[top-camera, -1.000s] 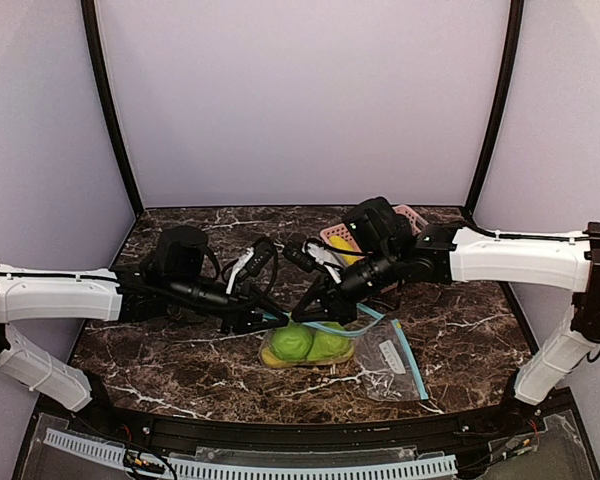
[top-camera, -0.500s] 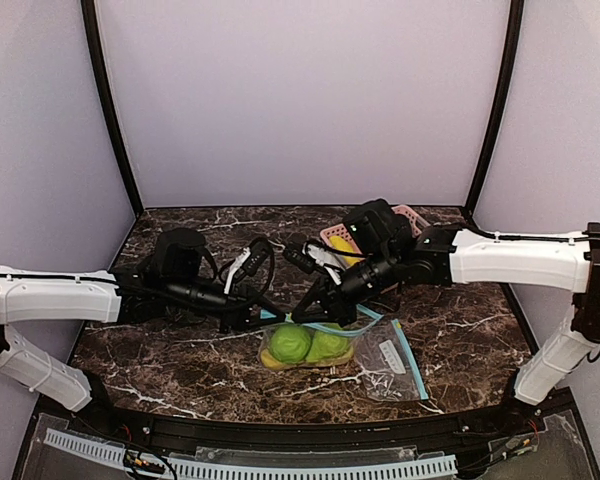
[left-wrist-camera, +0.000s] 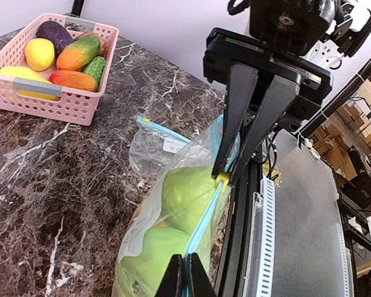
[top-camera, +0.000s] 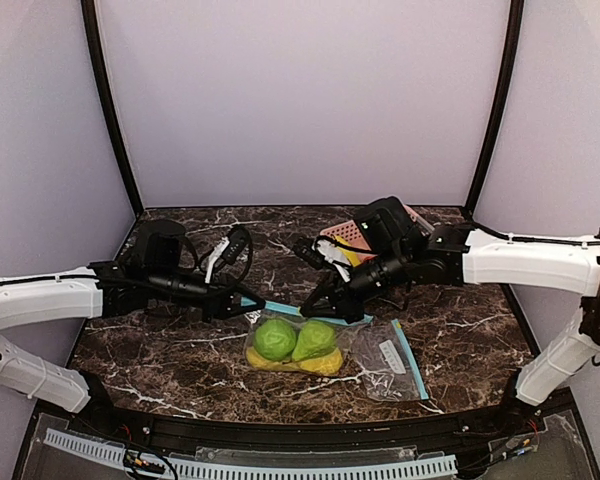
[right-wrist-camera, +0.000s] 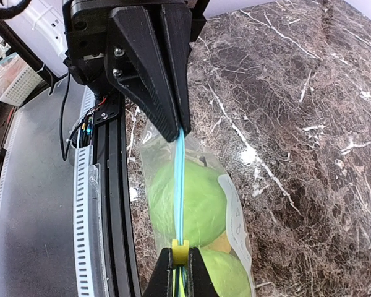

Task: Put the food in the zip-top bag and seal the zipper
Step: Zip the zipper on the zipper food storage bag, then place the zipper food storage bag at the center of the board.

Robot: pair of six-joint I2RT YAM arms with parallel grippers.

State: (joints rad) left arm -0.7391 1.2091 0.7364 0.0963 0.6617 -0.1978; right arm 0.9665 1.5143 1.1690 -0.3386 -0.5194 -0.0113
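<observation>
1. The blue zipper (right-wrist-camera: pixel 180 185) runs taut up the middle, along the top edge of the zip-top bag (right-wrist-camera: pixel 235 213).
2. At the zipper's near end the right gripper (right-wrist-camera: pixel 180 275) pinches it, tips touching the yellow slider (right-wrist-camera: pixel 180 249).
3. At its far end the left gripper (right-wrist-camera: pixel 175 131) clamps it between closed black fingers.
4. Just right of the zipper, green toy fruits (right-wrist-camera: pixel 201 198) show through the plastic, over the marble table (right-wrist-camera: pixel 297 124).
5. Left of the zipper runs a white slotted strip (right-wrist-camera: pixel 86 216).
</observation>
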